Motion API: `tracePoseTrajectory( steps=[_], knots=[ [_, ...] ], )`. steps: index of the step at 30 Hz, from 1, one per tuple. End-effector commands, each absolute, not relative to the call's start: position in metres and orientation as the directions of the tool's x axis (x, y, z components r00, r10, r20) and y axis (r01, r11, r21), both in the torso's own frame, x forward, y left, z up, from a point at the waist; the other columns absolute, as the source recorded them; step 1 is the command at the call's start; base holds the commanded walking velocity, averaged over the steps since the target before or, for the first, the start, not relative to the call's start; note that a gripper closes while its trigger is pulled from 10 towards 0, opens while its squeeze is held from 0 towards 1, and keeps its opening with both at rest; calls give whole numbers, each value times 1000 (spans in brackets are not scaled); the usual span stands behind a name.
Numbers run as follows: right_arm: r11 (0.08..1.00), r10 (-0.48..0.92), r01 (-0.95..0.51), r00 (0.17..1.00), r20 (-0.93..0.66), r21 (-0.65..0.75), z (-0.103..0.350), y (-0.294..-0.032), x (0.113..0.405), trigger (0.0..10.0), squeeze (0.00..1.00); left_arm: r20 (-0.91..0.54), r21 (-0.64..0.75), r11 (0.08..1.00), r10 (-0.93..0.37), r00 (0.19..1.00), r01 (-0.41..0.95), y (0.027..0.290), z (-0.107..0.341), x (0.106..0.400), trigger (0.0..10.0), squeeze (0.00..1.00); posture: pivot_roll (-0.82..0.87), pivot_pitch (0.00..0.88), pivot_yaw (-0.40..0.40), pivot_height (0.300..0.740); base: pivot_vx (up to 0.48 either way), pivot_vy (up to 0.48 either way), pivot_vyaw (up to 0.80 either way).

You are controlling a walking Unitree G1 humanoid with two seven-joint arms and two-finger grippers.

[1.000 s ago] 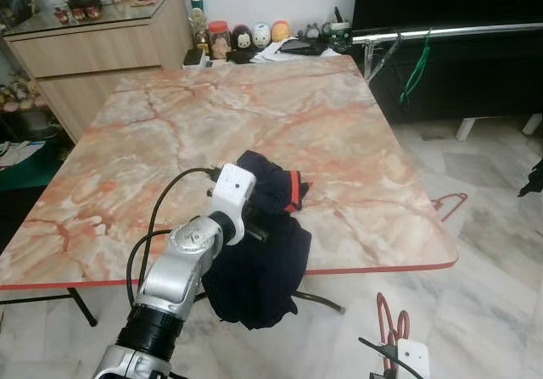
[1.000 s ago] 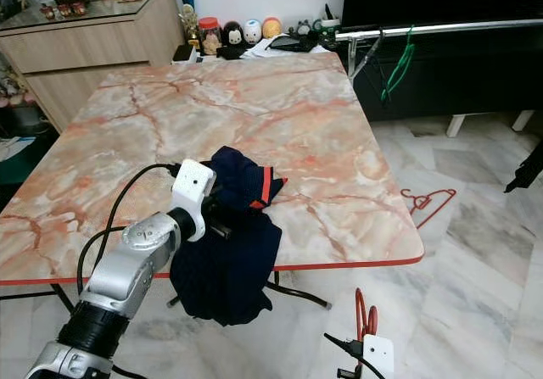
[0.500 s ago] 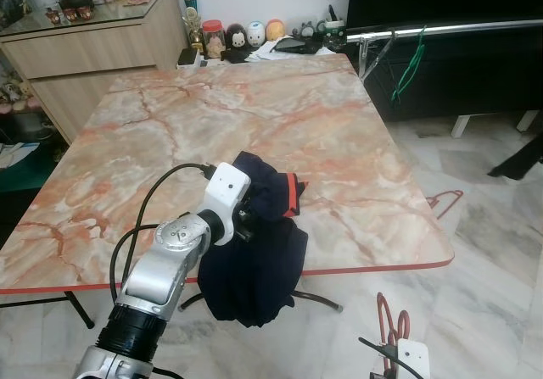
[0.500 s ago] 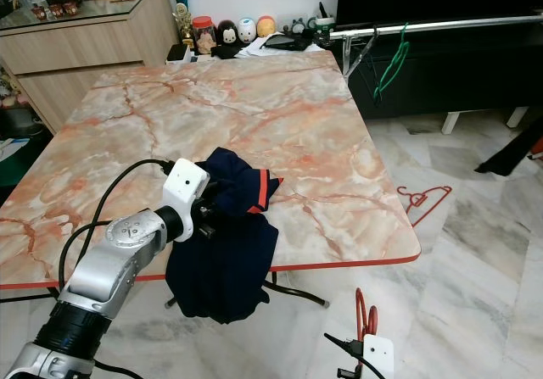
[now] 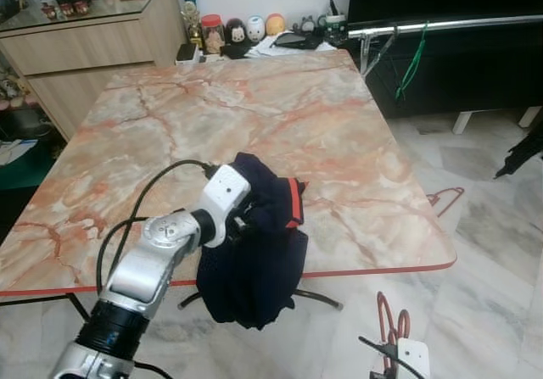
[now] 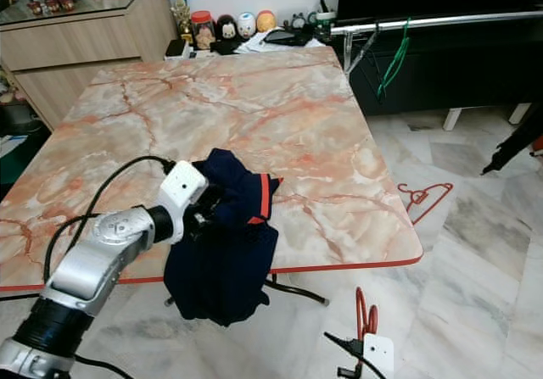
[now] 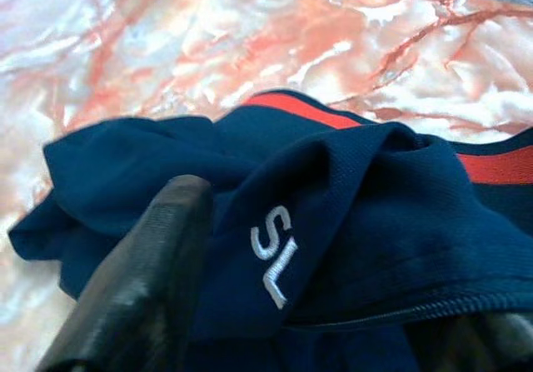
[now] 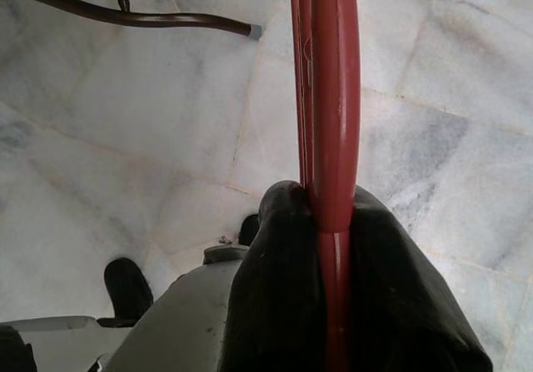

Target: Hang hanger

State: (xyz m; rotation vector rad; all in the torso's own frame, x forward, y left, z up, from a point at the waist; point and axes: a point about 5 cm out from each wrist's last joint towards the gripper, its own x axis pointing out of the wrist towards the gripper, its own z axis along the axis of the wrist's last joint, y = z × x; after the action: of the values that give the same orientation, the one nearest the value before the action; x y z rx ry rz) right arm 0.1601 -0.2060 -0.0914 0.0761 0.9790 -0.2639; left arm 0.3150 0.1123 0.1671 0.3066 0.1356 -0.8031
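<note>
A navy garment (image 5: pixel 259 252) with a red stripe lies bunched on the marble table (image 5: pixel 254 116) and hangs over its front edge. My left gripper (image 5: pixel 244 223) is buried in the bunch. In the left wrist view the gripper (image 7: pixel 333 264) is open around the cloth, with one black finger (image 7: pixel 141 289) beside white stitched letters. Low at the right, my right gripper (image 8: pixel 333 214) is shut on the stem of a red hanger (image 8: pixel 333 97). The hanger (image 5: pixel 390 324) points up over the marble floor, in front of the table.
A second red hanger (image 5: pixel 445 199) lies on the floor to the right of the table. A green hanger (image 5: pixel 413 61) dangles from a metal rail (image 5: pixel 458 26) at the back right. A wooden sideboard (image 5: pixel 93 40) stands back left; figurines (image 5: pixel 246 30) line the table's far edge.
My left arm has swung a little to the left and up, still at the garment. The camera has shifted slightly. A dark object at the right edge has moved.
</note>
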Motion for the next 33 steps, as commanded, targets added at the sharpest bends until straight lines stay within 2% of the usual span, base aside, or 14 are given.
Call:
tracePoseTrajectory(
  steps=[1, 5, 7, 9, 10, 11, 14, 16, 18, 20, 24, 26, 29, 33],
  knots=[
    [962, -185, 268, 531, -827, -44, -91, -204, 162, 10000, 0, -227, 255, 645, -684, 693, 720, 116, 174, 316, 10000, 1000, -142, 0, 83, 740, 0, 0, 0],
    [961, -187, 271, 531, -827, -43, -91, -204, 162, 10000, 0, -164, 193, 816, -521, 838, 545, 124, 184, 336, 10000, 1000, -139, 0, 83, 740, 0, 0, 0],
    [961, -187, 272, 530, -827, -44, -91, -204, 162, 10000, 0, -162, 159, 856, -469, 868, 492, 126, 185, 341, 10000, 1000, -139, 0, 83, 740, 0, 0, 0],
    [961, -188, 271, 531, -827, -44, -91, -204, 162, 10000, 0, -181, 155, 848, -479, 859, 506, 124, 183, 341, 10000, 1000, -140, 0, 84, 740, 0, 0, 0],
    [962, -187, 270, 531, -827, -44, -91, -204, 162, 10000, 0, -221, 172, 787, -555, 802, 592, 118, 181, 335, 10000, 1000, -142, 0, 85, 740, 0, 0, 0],
    [962, -187, 269, 531, -827, -45, -91, -204, 162, 10000, 0, -265, 174, 687, -657, 705, 706, 110, 178, 323, 10000, 1000, -142, 0, 85, 740, 0, 0, 0],
    [962, -187, 269, 529, -828, -46, -91, -203, 162, 10000, 0, -264, 145, 562, -771, 579, 814, 104, 180, 308, 10000, 1000, -139, 0, 85, 740, 0, 0, 0],
    [962, -187, 269, 528, -828, -46, -91, -203, 162, 10000, 0, -238, 127, 541, -797, 555, 831, 104, 184, 305, 10000, 1000, -136, 0, 86, 740, 0, 0, 0],
    [962, -187, 269, 528, -829, -46, -91, -203, 162, 10000, 0, -213, 144, 626, -737, 642, 766, 111, 188, 315, 10000, 1000, -136, 0, 85, 740, 0, 0, 0],
    [963, -186, 267, 528, -829, -46, -91, -203, 163, 10000, 0, -200, 143, 818, -527, 826, 556, 128, 189, 339, 10000, 1000, -134, 0, 85, 740, 0, 0, 0],
    [963, -186, 266, 528, -829, -46, -91, -203, 163, 10000, 0, -204, 160, 850, -468, 860, 501, 136, 190, 344, 10000, 1000, -135, 0, 84, 740, 0, 0, 0],
    [963, -187, 266, 528, -828, -48, -91, -203, 162, 10000, 0, -240, 146, 762, -591, 770, 631, 125, 187, 333, 10000, 1000, -138, 0, 84, 740, 0, 0, 0],
    [963, -188, 266, 527, -829, -49, -91, -204, 162, 10000, 0, -296, 126, 564, -764, 574, 816, 110, 180, 308, 10000, 1000, -136, 0, 84, 740, 0, 0, 0],
    [963, -188, 264, 527, -829, -50, -91, -204, 162, 10000, 0, -337, 132, 501, -789, 514, 856, 112, 175, 302, 10000, 1000, -135, 0, 83, 740, 0, 0, 0]
  ],
)
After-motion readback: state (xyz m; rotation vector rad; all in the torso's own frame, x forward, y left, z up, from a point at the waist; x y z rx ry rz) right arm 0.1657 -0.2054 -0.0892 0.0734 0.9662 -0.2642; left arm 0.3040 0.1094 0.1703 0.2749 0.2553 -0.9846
